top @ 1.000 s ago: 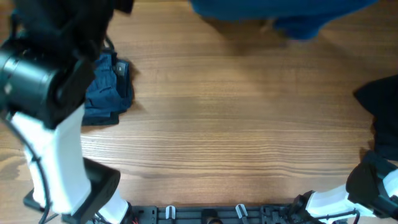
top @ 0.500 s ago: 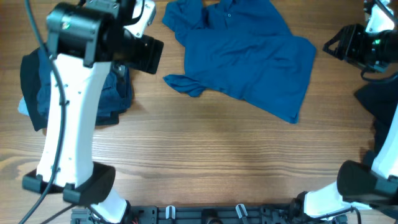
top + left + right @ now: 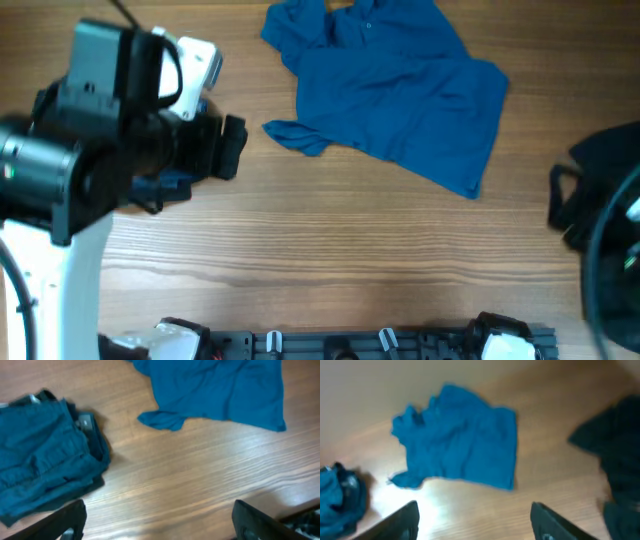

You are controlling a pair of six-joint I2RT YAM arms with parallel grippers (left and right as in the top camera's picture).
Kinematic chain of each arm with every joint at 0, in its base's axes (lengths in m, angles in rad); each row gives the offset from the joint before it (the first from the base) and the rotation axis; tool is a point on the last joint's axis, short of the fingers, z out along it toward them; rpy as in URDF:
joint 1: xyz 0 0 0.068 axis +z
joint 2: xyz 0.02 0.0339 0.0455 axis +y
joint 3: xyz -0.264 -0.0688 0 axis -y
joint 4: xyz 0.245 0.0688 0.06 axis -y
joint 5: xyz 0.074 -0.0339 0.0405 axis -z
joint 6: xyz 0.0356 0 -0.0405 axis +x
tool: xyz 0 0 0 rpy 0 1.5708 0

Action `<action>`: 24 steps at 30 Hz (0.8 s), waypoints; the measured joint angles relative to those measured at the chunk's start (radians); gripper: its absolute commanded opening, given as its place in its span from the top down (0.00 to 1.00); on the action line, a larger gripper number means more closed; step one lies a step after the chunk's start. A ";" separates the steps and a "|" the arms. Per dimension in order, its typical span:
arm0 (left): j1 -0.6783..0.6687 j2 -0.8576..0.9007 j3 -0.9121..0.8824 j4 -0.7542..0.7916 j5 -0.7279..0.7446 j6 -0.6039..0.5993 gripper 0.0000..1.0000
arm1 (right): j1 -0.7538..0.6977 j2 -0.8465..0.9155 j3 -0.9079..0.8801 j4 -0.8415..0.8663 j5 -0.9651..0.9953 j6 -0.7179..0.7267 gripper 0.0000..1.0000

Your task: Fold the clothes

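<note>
The clothes lie in three places on the wooden table. A medium-blue polo shirt [image 3: 395,90] is spread crumpled at the far middle, collar away from me, and shows in both wrist views [image 3: 215,387] [image 3: 462,445]. A folded dark blue garment [image 3: 42,462] sits at the left, mostly under my left arm in the overhead view. A black garment [image 3: 612,158] [image 3: 615,445] lies at the right edge. My left gripper [image 3: 160,525] is open above bare wood, short of the shirt's sleeve. Over bare wood in front of the shirt, my right gripper [image 3: 475,525] is also open and holds nothing.
Bare wooden table [image 3: 350,240] stretches between the shirt and the front edge. A black rail with clips [image 3: 330,345] runs along the near edge. My left arm [image 3: 90,160] looms large over the left side, and my right arm [image 3: 605,250] over the right.
Both grippers opened and let go of the polo shirt, which now lies at the far middle. Both arms have drawn back from it towards the table's near side.
</note>
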 measured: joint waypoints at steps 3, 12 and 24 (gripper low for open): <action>0.000 0.007 -0.235 0.238 0.034 -0.053 0.01 | 0.000 -0.024 -0.370 0.236 -0.012 0.068 0.22; 0.001 0.408 -0.595 0.771 0.103 -0.161 0.02 | 0.000 0.476 -0.627 0.530 -0.183 0.165 0.22; 0.002 0.623 -0.596 0.910 0.102 -0.042 0.93 | 0.000 0.610 -0.627 0.552 -0.248 0.160 0.21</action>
